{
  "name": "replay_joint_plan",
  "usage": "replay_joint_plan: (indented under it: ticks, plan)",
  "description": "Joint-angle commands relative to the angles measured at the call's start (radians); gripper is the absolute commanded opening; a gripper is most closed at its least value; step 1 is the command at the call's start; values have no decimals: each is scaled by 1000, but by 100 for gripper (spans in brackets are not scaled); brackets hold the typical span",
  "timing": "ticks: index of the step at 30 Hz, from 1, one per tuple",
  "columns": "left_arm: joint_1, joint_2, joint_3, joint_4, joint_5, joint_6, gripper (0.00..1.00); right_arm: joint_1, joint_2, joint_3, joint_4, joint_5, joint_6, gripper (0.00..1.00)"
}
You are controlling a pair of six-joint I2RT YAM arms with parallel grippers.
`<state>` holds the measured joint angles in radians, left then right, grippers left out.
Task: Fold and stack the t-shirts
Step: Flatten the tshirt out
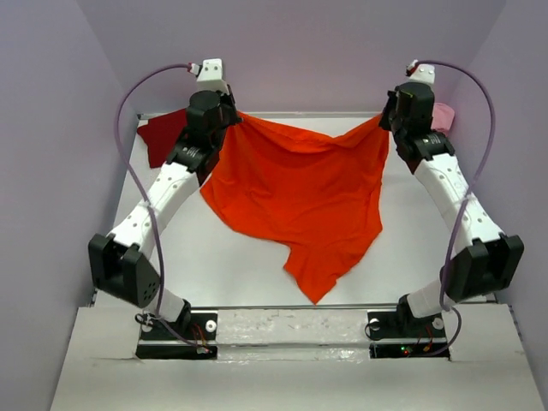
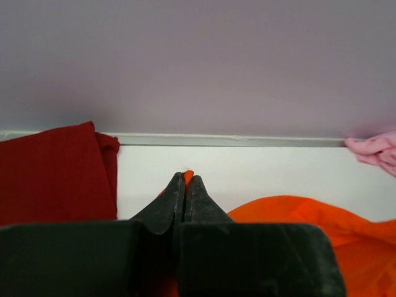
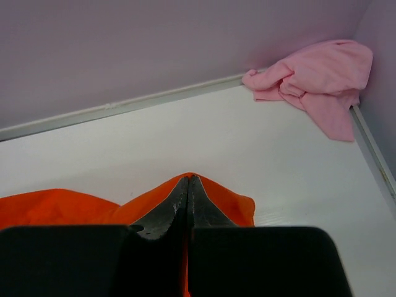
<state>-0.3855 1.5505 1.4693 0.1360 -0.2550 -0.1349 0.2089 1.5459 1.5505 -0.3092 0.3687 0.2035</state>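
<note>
Two-arm hold on a spread garment, seen from above and from both wrists.

**Left gripper** (image 2: 185,177): the jaws are clenched on a corner of the orange shirt (image 1: 300,197). A small tip of orange cloth shows between the fingertips in the left wrist view. More of the cloth bulges just right of and below the jaws.

**Right gripper** (image 3: 187,179): the jaws are clenched on the opposite corner of the same shirt. The cloth rises to a peak at the fingertips and falls away on both sides, further to the left than to the right.

**Orange shirt:** its far edge runs from one pair of jaws to the other and dips in the middle. Behind the jaws, the body fans out over the table (image 1: 248,265) and narrows to a point near the arm bases.

**Red shirt** (image 2: 52,170): it lies to the left of the left jaws, against the rim (image 2: 229,140) at the foot of the wall (image 2: 198,62). A strip of bare table separates it from the fingers.

**Pink shirt** (image 3: 315,74): it lies crumpled ahead and to the right of the right jaws, in the far corner. It is well apart from the orange cloth. One edge of it also shows far to the right of the left jaws in the left wrist view.
</note>
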Motion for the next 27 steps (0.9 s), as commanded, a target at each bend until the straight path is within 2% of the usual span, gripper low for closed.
replay_joint_plan:
  ticks: [1, 5, 8, 9, 12, 13, 19, 23, 27]
  plan:
    - [-41, -324, -55, -6, -39, 11, 0, -5, -203, -35, -22, -30, 4, 0]
    - [-95, -579, -179, -79, -63, -15, 0, -5, -476, -115, -96, -73, 16, 0]
    - [-127, -743, -193, -168, -75, -35, 0, -5, -598, -121, -186, -85, 10, 0]
    - [-128, -801, -185, -193, -79, -46, 0, -5, -662, -98, -211, -83, 7, 0]
    - [-128, -855, -133, -265, -61, -84, 0, -5, -714, -24, -297, -68, -7, 0]
    - [-127, -863, -110, -297, -49, -98, 0, -5, -722, 46, -333, -65, -12, 0]
    - [-127, -746, 72, -357, -38, -127, 0, -5, -633, 284, -373, -13, -39, 0]
    - [-128, -612, 183, -375, -84, -106, 0, -5, -453, 436, -381, 26, -65, 0]
    - [-124, -486, 163, -302, -167, -88, 0, -5, -264, 514, -326, 59, -82, 0]
